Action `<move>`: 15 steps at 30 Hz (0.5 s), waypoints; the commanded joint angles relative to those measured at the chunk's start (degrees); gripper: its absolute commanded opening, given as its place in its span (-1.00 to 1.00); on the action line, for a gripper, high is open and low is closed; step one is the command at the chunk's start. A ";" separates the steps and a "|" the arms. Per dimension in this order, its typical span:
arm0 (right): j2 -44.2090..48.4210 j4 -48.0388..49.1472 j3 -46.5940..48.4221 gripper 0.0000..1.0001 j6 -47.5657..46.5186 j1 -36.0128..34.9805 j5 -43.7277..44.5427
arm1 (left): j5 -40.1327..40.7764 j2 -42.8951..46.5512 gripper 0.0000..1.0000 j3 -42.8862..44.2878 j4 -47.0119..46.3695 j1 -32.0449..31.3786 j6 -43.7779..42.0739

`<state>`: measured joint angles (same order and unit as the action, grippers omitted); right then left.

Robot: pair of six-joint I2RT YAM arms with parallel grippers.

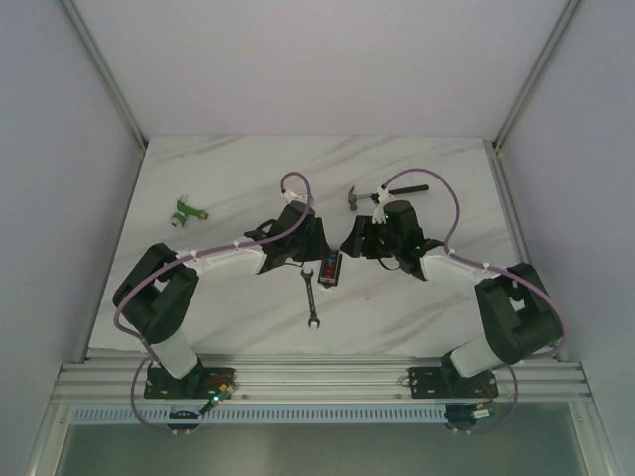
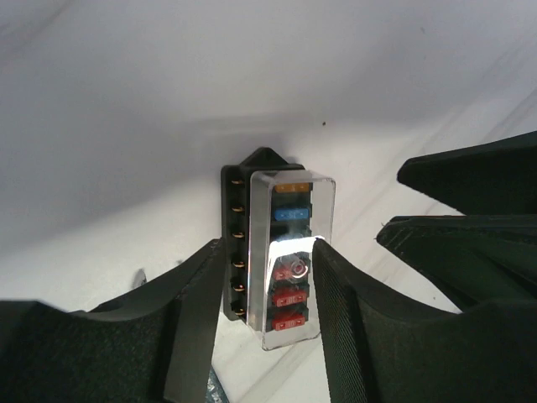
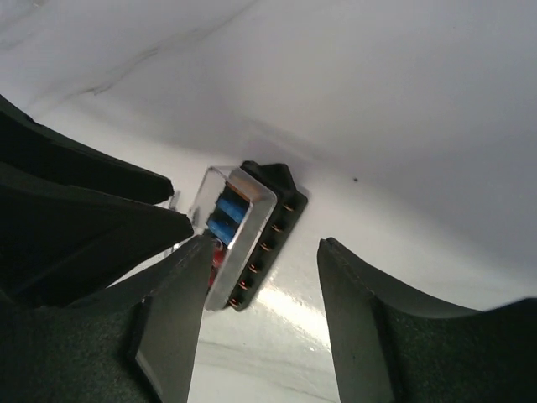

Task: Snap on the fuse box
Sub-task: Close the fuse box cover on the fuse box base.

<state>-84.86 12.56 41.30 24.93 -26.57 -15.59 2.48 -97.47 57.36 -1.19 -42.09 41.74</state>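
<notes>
Marble table (image 1: 238, 178), fuse box (image 1: 329, 268) at centre

Box lies mid-table between both arms, just beside a wrench (image 1: 311, 297). Clear cover (image 2: 294, 252) sits over the black base. Left gripper (image 2: 264, 277) straddles the long sides, fingers very near; can't tell if they press. Right gripper (image 3: 264, 248) stands open, one finger at the cover's edge. Probably light, stiff plastic. Glossy cover looks slippery and its clips brittle. Best hold: the base's long sides.

No writing, number, label or brand is readable; the fuses (image 2: 289, 295) in the fuse box (image 2: 238, 252) show colour only.
</notes>
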 commanded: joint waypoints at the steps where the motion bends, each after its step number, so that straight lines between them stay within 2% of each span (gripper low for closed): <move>1: -3.88 3.30 3.44 0.14 2.42 0.11 -4.52 | -3.45 -0.87 0.06 -0.11 -3.22 1.40 -0.19; 15: -13.53 0.35 6.50 -0.33 3.20 0.36 -8.40 | -9.02 -8.53 -0.20 2.01 -3.73 2.25 -0.87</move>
<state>-96.12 14.55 47.00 28.08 -26.44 -22.31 -4.14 -102.54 58.85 -5.63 -40.12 41.52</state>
